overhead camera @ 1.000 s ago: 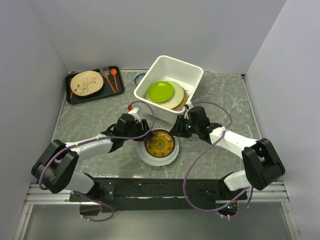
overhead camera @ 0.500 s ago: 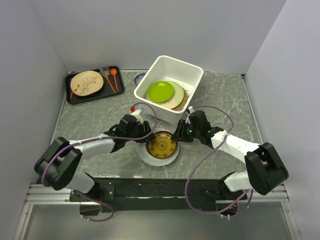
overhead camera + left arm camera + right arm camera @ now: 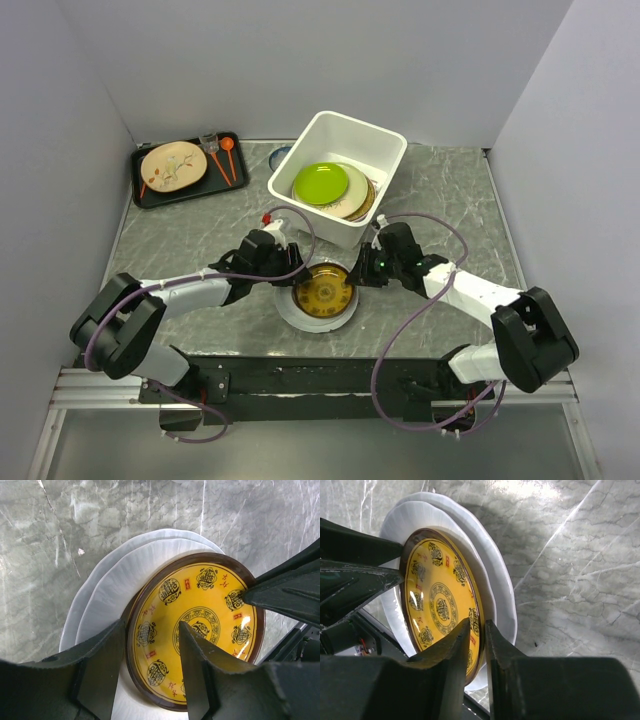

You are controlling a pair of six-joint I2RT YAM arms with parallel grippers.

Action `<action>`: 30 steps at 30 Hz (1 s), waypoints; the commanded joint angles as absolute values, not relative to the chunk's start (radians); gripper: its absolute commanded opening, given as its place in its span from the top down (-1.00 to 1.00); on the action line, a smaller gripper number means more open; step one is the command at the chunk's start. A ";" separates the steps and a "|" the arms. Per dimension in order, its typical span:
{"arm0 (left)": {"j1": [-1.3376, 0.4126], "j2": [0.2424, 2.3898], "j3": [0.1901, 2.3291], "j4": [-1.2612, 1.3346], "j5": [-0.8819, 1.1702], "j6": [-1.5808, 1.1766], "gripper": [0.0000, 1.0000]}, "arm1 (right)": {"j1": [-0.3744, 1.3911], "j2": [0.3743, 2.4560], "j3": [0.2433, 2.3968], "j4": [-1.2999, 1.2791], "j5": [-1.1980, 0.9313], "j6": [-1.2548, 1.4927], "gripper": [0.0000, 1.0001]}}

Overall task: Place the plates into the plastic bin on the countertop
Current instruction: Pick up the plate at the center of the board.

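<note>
From up top, the plastic bin (image 3: pixel 385 150) already has a lime green plate (image 3: pixel 320 183) and a few more in it, but the yellow plate (image 3: pixel 320 290) sits on white plates (image 3: pixel 292 313) on the desk (image 3: pixel 180 240), so it's not done yet. Left wrist cam: the left fingers (image 3: pixel 95 675) are open, straddling its rim. Right wrist cam: the right fingers (image 3: pixel 445 670) pinch the opposite rim.

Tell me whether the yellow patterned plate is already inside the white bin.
No, the yellow plate rests on the white plates on the countertop, outside the plastic bin.
</note>
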State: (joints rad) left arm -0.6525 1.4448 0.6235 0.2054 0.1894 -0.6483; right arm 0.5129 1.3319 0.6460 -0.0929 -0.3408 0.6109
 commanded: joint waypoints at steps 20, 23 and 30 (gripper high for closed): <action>-0.660 1.387 0.670 0.219 0.126 -0.652 -0.75 | 0.525 1.252 0.597 -0.054 -0.293 0.624 1.00; -0.660 1.378 0.672 0.215 0.120 -0.650 -0.76 | 0.525 1.256 0.591 -0.043 -0.296 0.630 1.00; -0.660 1.299 0.652 0.178 0.043 -0.646 -0.91 | 0.525 1.227 0.612 -0.061 -0.313 0.621 1.00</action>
State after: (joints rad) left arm -0.6624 1.3750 0.6384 0.1886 0.1078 -0.6655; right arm 0.5148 1.2770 0.5941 -0.0906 -0.3031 0.6205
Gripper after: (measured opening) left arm 0.905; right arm 0.027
